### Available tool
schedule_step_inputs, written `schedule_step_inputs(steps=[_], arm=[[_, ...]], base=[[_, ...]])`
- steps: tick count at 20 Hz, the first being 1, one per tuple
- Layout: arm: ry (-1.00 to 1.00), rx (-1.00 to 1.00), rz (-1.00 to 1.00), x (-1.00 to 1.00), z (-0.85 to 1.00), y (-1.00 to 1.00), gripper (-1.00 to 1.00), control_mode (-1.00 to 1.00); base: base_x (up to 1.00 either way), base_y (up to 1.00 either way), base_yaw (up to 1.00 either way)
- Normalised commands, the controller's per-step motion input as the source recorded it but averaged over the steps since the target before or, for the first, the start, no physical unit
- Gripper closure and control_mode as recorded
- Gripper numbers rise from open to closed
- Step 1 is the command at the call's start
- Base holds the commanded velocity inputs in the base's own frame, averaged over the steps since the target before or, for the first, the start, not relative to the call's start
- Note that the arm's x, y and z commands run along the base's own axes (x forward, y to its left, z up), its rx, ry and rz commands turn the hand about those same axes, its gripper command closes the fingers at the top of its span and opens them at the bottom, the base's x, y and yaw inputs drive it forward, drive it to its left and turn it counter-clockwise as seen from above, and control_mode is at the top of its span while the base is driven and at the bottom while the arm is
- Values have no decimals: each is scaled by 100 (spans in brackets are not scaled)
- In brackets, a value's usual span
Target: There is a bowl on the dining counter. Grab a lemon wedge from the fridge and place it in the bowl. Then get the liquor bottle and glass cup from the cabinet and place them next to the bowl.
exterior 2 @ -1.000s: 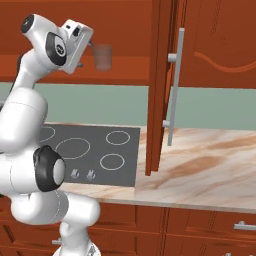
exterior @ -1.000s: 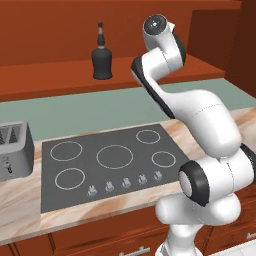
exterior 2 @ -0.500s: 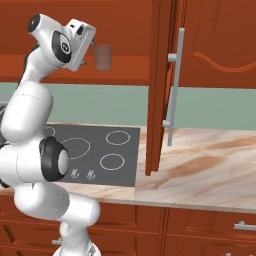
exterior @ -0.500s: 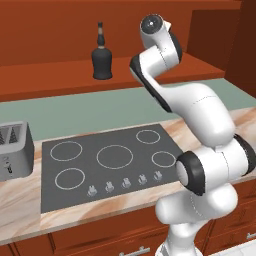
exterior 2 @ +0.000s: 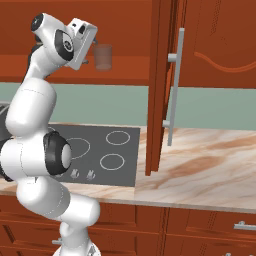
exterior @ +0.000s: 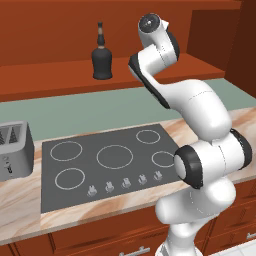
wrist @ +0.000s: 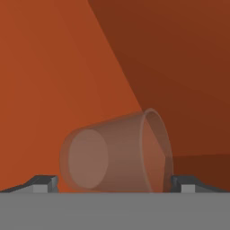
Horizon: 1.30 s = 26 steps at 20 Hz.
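Up at the open cabinet, the gripper [wrist: 112,183] was spread wide, its two fingertips [wrist: 44,183] flanking the glass cup [wrist: 117,152] without visibly pressing it. From the right base camera the glass cup stood upright on the cabinet shelf [exterior 2: 125,75], just beyond the raised hand (the hand camera was rolled, so it looked tipped over there). Further left on the same shelf stood the liquor bottle [exterior: 102,54], well apart from the hand. Below lay the cooktop [exterior: 110,162], with a toaster [exterior: 15,150] at its left.
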Motion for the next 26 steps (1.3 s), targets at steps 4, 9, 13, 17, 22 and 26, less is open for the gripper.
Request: schedule_step_inputs(steps=[4,9,13,17,22,26], arm=[[2,-1,0,20,-2,0,-100,-100],[5,0,0,18,-9,0,-100,-100],[3,0,0,4,-7,0,-100,-100],[1,0,0,0,-5,0,-100,-100],[1,0,0,0,-4,-1,-100,-100],[3,0,0,0,-5,-1,-100,-100]], base=[[0,0,0],[0,0,0],[0,0,0],[0,0,0],[0,0,0],[0,0,0]])
